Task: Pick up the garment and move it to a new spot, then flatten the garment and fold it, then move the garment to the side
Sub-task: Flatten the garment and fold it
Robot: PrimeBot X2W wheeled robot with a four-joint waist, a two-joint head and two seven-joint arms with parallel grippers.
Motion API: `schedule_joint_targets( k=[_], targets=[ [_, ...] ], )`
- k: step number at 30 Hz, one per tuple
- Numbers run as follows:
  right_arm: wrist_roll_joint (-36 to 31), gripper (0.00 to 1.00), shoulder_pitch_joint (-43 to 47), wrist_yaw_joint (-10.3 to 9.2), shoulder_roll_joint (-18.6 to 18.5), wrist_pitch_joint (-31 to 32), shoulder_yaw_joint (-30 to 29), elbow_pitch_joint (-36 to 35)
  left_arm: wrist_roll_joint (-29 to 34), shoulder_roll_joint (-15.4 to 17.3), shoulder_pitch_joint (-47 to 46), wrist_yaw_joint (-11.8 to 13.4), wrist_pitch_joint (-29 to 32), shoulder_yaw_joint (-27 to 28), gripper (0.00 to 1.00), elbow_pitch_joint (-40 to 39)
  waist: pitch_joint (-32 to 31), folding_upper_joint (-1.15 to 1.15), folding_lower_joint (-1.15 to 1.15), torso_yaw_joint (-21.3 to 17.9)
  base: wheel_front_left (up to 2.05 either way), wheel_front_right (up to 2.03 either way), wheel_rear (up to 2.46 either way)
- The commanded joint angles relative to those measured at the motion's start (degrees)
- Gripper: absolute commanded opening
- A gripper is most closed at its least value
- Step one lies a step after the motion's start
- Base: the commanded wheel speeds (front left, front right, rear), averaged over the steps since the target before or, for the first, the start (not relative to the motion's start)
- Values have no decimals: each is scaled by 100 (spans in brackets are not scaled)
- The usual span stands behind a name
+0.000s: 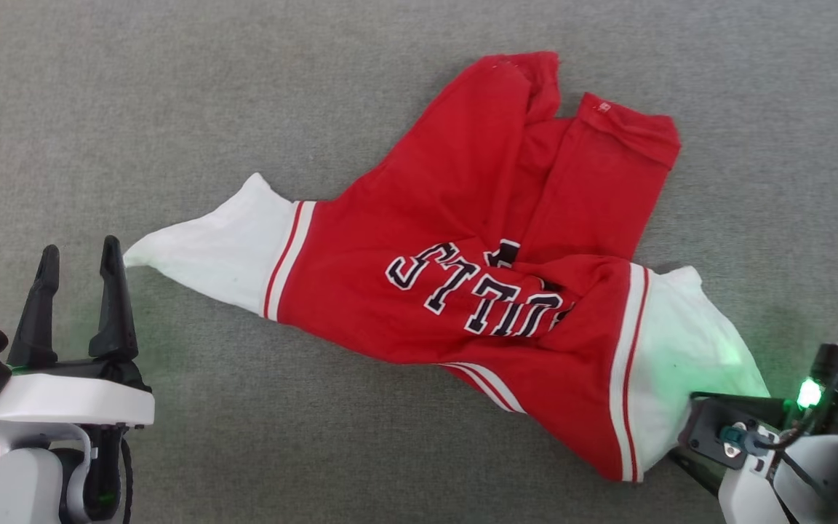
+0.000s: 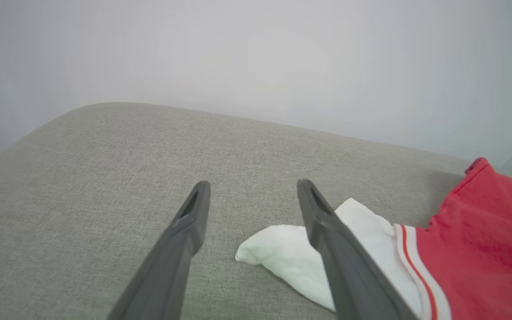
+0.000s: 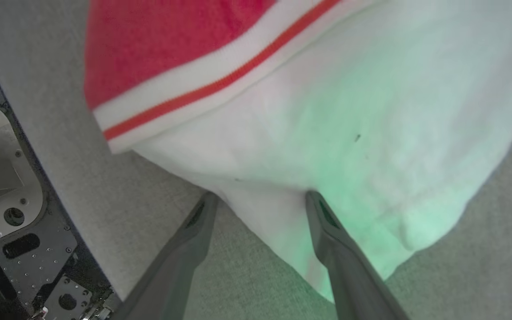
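Starting from released, empty fingers on both sides: shift left gripper [image 1: 78, 247] onto white sleeve tip [image 1: 172, 251] just beside it, pinch other sleeve [image 3: 327, 133] with right gripper [image 3: 260, 196], lift garment [image 1: 463, 240] evenly.

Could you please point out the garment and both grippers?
garment [image 1: 426, 218], head view, red chest panel.
left gripper [image 1: 78, 247], head view, midway between fingertips.
right gripper [image 3: 260, 195], right wrist view, midway between fingertips.
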Motion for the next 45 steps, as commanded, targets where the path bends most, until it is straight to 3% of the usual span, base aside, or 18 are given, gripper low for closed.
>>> schedule_joint_targets(
  k=[1, 2, 3, 4, 5, 9, 11, 14, 18, 23, 27, 35, 40, 42, 43, 44, 45],
  targets=[
    [-24, 100, -92, -12, 93, -36, 88, 128, 89, -30, -51, -58, -31, 68, 100, 24, 46, 0, 0, 59, 0, 0, 0],
    [-84, 88, -147, -13, 110, -51, 171, 192, 138, -45, -62, -105, -31, 96, 100, 27, 48, 0, 0, 74, 0, 0, 0],
    [-90, 47, -200, -13, 135, -59, 244, 269, 188, -43, -78, -148, -31, 119, 100, 27, 49, 0, 0, 84, 0, 0, 0],
    [-101, 17, -252, -13, 160, -84, 283, 356, 225, -23, -97, -188, -31, 142, 100, 25, 48, 0, 0, 92, 0, 0, 0],
    [-140, 0, -307, -15, 176, -110, 302, 413, 265, 9, -116, -240, -31, 134, 100, 42, 49, 0, 0, 102, 0, 0, 0],
    [-117, 0, -395, -16, 242, -210, 359, 637, 438, 409, -279, -431, 171, -148, 100, 66, 45, 0, 0, 112, 0, 0, 0],
    [-130, 0, -424, -21, 293, -210, 361, 711, 538, 854, -406, -521, 520, -482, 100, -71, 42, 0, 0, 105, 0, 0, 0],
    [-153, 0, -496, -22, 371, -196, 341, 736, 408, 1880, -591, -564, 1392, -1598, 100, -540, 48, 0, 0, 60, 0, 0, 0],
    [-193, 0, -609, -24, 436, -186, 359, 729, -471, 3424, -1176, -550, 2442, -3133, 100, -1345, 123, 0, 0, -22, 0, 0, 0],
    [-207, 0, -753, -27, 542, -199, 427, 775, -1045, 4521, -2169, -553, 3063, -4531, 100, -1743, 264, 0, 0, -154, 0, 0, 0],
    [-204, 0, -817, -27, 605, -197, 475, 842, -1201, 4710, -2831, -552, 2990, -5222, 100, -1492, 344, 0, 0, -241, 0, 0, 0],
    [-230, 0, -906, -32, 760, -220, 516, 973, -1452, 4503, -3642, -554, 2530, -6424, 100, -620, 458, 0, 0, -325, 0, 0, 0],
    [-239, 0, -976, -33, 787, -241, 521, 1010, -1588, 4401, -4004, -554, 2371, -6881, 100, -288, 479, 0, 0, -337, 0, 0, 0],
    [-246, 0, -1005, -34, 800, -270, 513, 1033, -1741, 4343, -4132, -554, 2253, -7012, 66, -186, 477, 0, 0, -346, 0, 0, 0],
    [-259, 0, -1021, -35, 813, -290, 487, 1045, -1788, 4324, -4189, -554, 2199, -7069, 18, -142, 469, 0, 0, -355, 0, 0, 0],
    [-270, 0, -1026, -36, 823, -317, 465, 1065, -1827, 4319, -4231, -554, 2146, -7107, 0, -96, 451, 0, 0, -363, 0, 0, 0],
    [-273, 0, -1020, -46, 834, -358, 434, 1080, -1918, 4323, -4243, -554, 2094, -7137, 0, -62, 419, 0, 0, -377, 0, 0, 0]
  ],
)
